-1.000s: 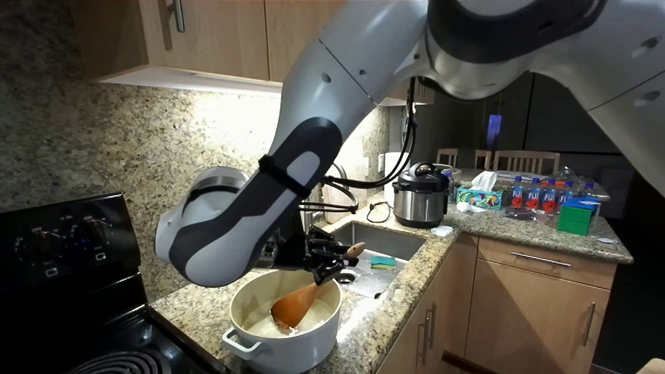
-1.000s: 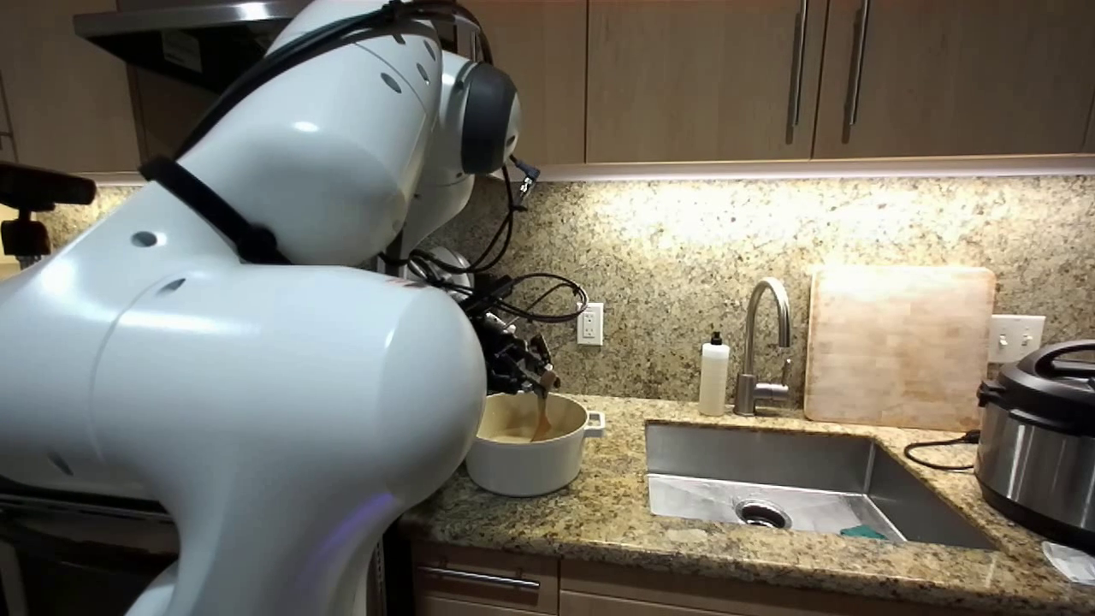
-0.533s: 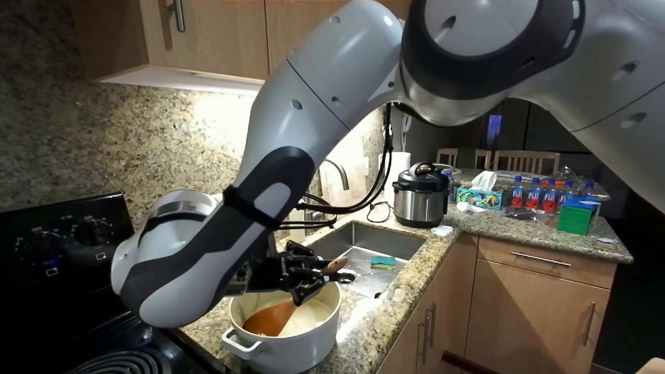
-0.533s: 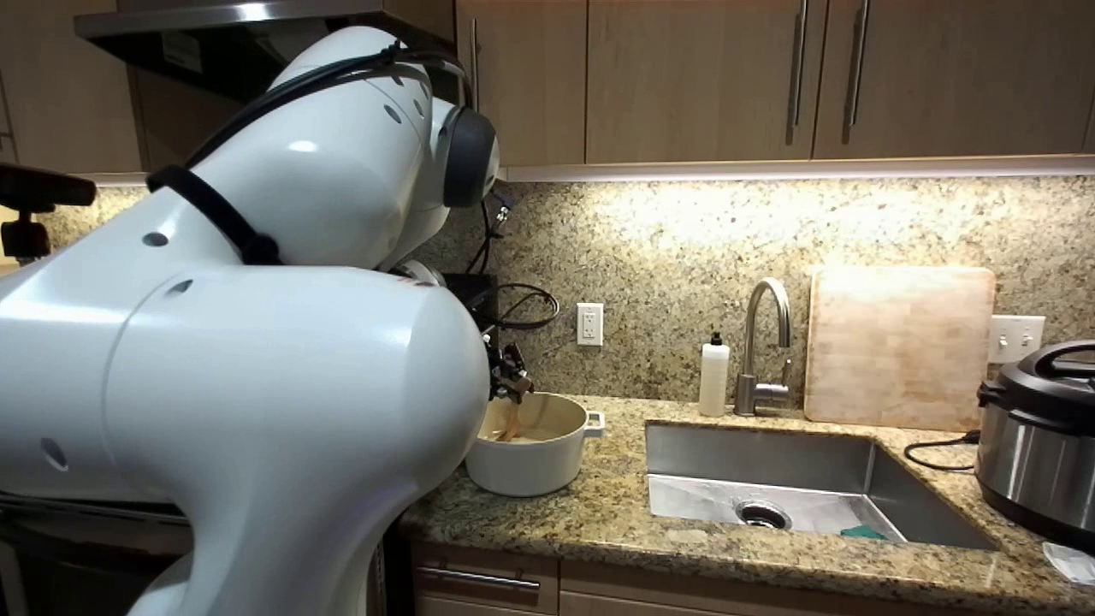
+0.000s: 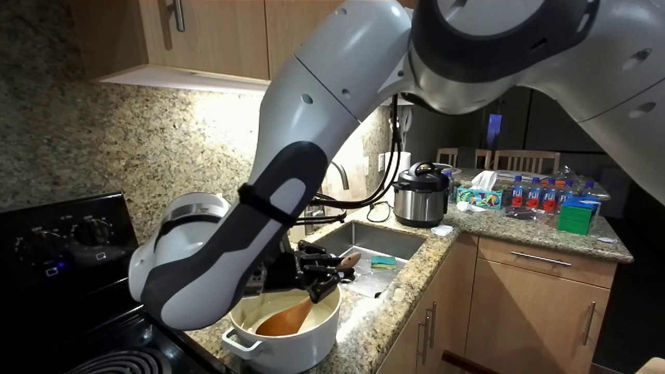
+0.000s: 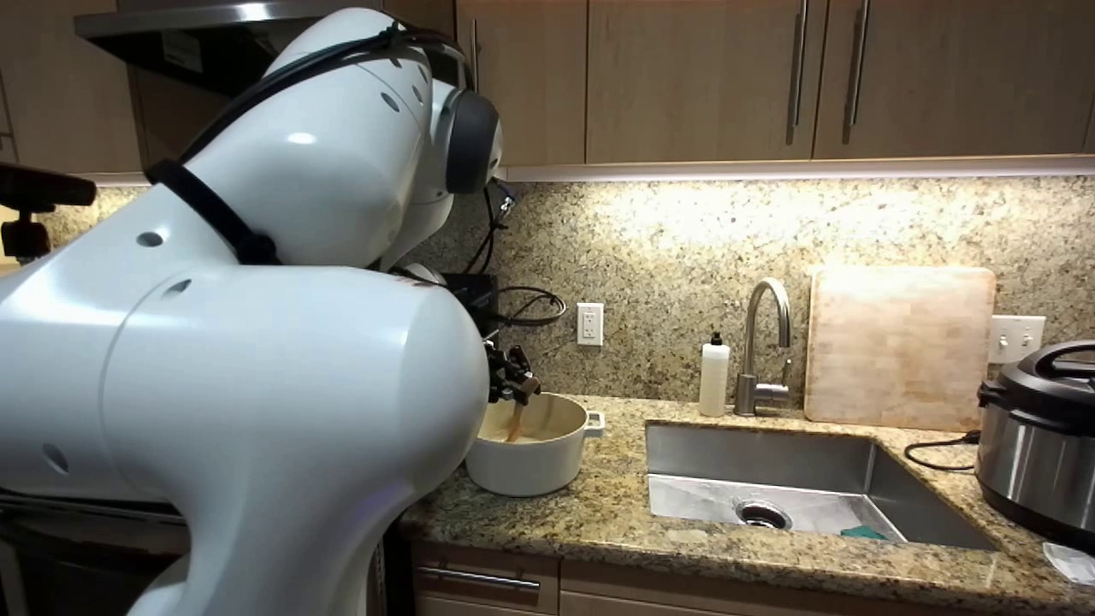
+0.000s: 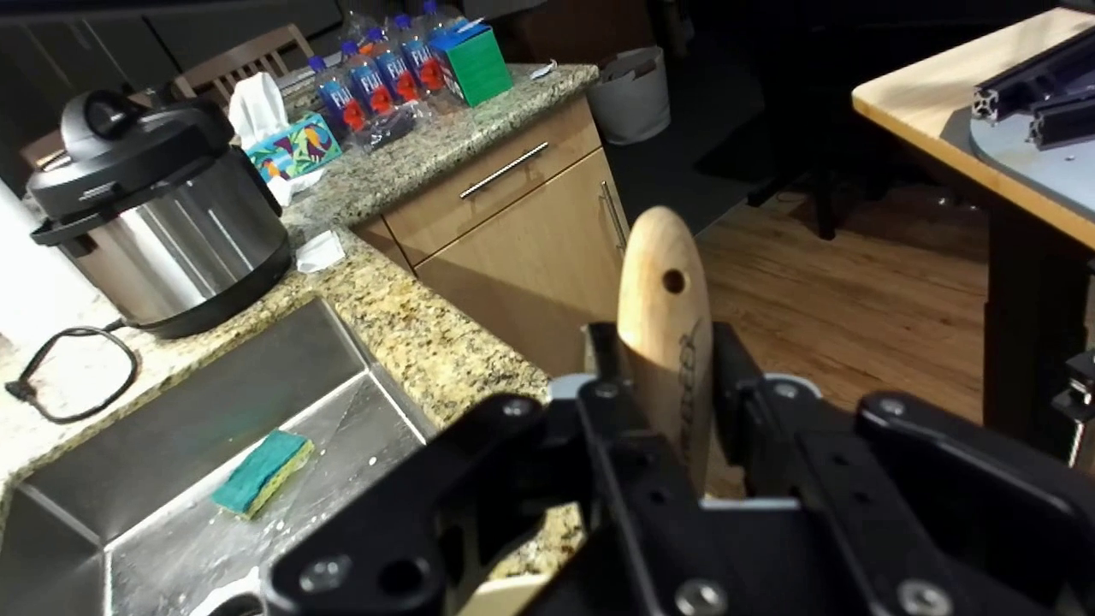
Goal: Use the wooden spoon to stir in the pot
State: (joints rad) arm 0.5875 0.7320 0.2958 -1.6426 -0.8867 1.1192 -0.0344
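Observation:
The cream-white pot (image 5: 293, 353) stands on the granite counter beside the stove; it also shows in an exterior view (image 6: 526, 469), and a bit of its rim shows in the wrist view (image 7: 506, 595). The wooden spoon (image 5: 284, 321) is tilted, its orange-brown bowl low inside the pot against pale contents. My gripper (image 5: 332, 272) is above the pot, shut on the upper handle. In the wrist view the pale handle end of the spoon (image 7: 663, 291) stands up between the fingers of the gripper (image 7: 667, 368). The spoon's bowl is hidden in the wrist view.
The black stove (image 5: 130, 358) adjoins the pot's counter. A steel sink (image 6: 757, 449) with a sponge (image 7: 263, 472) is on the pot's other side. A soap bottle (image 6: 713, 376), faucet (image 6: 753, 342), cutting board (image 6: 900, 346) and steel cooker (image 5: 422, 202) stand around it.
The gripper and spoon first moved toward the stove side and lower, then a little back toward the sink. The spoon's bowl shifted inside the pot likewise. The pot has not moved.

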